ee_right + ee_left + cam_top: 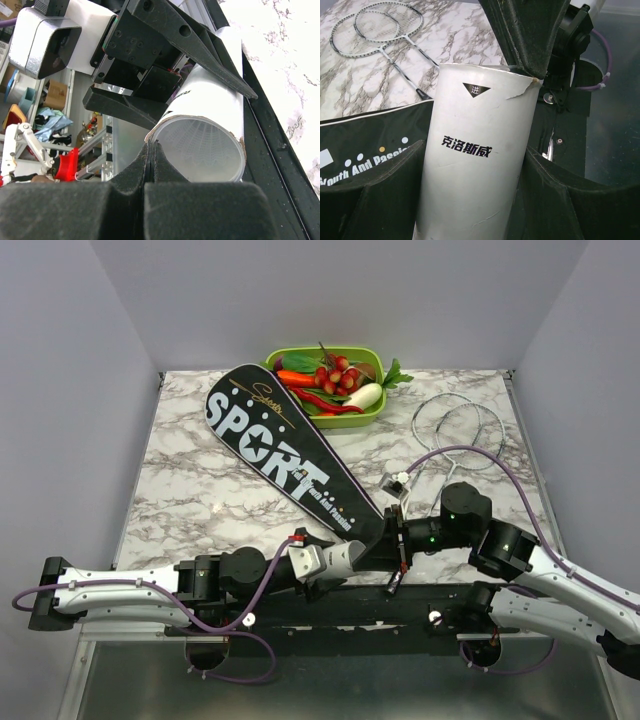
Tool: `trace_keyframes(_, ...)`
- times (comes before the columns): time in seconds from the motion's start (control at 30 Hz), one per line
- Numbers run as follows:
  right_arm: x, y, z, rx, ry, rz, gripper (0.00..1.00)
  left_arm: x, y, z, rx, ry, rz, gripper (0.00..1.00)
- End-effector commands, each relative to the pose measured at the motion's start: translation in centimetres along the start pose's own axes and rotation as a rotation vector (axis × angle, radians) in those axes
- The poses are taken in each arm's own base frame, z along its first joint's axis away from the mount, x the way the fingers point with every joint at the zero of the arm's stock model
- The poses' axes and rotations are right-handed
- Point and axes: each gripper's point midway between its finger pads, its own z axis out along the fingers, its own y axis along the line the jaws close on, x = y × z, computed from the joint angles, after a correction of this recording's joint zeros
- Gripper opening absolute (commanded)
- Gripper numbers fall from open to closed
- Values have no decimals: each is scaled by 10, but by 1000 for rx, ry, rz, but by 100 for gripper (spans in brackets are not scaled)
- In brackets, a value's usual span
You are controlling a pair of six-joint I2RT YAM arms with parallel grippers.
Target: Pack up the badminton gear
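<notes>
My left gripper (pixel 475 150) is shut on a white cardboard tube (pixel 480 115) with black Chinese lettering, held over the table's near edge (pixel 345 558). Inside the tube's open end sits the white mesh skirt of a shuttlecock (pixel 210 150). My right gripper (pixel 152 146) is shut with nothing between its fingers. Its tips touch the tube's torn rim (pixel 532 80). The black "SPORT" bag (pixel 285 455) lies diagonally across the table, its narrow end under the grippers. Two silver rackets (pixel 460 425) lie side by side on the right.
A green tray (pixel 372 412) of toy vegetables stands at the back, by the bag's wide end. Bare marble (pixel 190 490) shows left of the bag. A black rail (pixel 330 610) runs along the near edge between the arm bases.
</notes>
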Motion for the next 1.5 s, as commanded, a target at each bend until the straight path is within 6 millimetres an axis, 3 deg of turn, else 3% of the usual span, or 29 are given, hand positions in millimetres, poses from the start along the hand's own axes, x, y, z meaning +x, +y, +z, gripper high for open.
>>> trace_keyframes(0.0,-13,5,2,7,-43,-25,1,34,-2,-4,-46,95,-181,0)
trace_keyframes(0.53,-17,18,-12,7,-81,-47,1,33,1,-5,-60,86,-176,0)
trace_keyframes(1.47,-5,0,9,-7,-52,-24,1,30,1,-6,-53,78,-180,0)
